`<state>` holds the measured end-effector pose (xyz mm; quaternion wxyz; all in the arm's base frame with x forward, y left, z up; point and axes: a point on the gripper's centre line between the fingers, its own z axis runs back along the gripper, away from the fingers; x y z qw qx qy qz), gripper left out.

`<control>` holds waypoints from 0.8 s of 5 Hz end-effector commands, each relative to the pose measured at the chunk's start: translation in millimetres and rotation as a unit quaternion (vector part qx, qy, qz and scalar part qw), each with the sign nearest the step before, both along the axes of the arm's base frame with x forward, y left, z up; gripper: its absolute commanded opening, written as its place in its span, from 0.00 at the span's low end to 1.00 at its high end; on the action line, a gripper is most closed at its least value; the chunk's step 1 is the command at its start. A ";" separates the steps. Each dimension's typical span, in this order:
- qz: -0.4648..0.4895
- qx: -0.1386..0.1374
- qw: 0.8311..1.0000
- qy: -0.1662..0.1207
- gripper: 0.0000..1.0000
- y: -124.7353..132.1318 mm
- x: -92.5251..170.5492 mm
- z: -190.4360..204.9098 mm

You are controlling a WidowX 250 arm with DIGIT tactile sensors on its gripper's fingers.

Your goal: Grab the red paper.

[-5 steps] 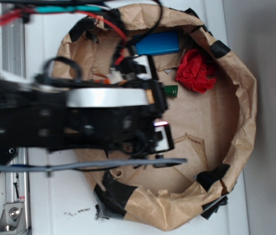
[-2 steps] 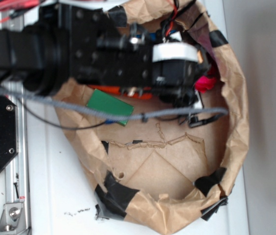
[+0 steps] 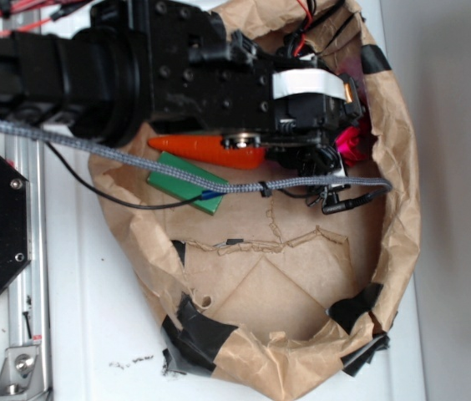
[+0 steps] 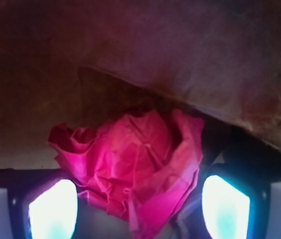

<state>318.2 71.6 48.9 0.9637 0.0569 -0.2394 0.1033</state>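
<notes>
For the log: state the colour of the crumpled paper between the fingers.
Bright red, verging on pink, the red paper shows best in the wrist view, sitting between the fingers.

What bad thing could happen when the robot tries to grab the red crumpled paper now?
1. The red paper sits between the open fingers but pokes out unevenly, so the gripper might pinch only a loose corner and lose it.
2. The brown paper wall hangs just behind and above the wad; closing or pushing further might catch or crumple it.
3. The gray cable drapes over the green block and beside the carrot; it might drag them.
</notes>
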 end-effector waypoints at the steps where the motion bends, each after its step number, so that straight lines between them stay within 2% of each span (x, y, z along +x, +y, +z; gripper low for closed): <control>1: 0.006 0.007 0.999 -0.031 1.00 11.1 15.6 22.2; 2: -0.008 0.026 0.999 -0.045 1.00 12.1 33.9 2.7; 3: -0.018 0.022 0.999 -0.037 0.00 8.2 37.6 -2.4; 4: -0.017 0.031 0.999 -0.023 0.00 0.8 30.2 2.2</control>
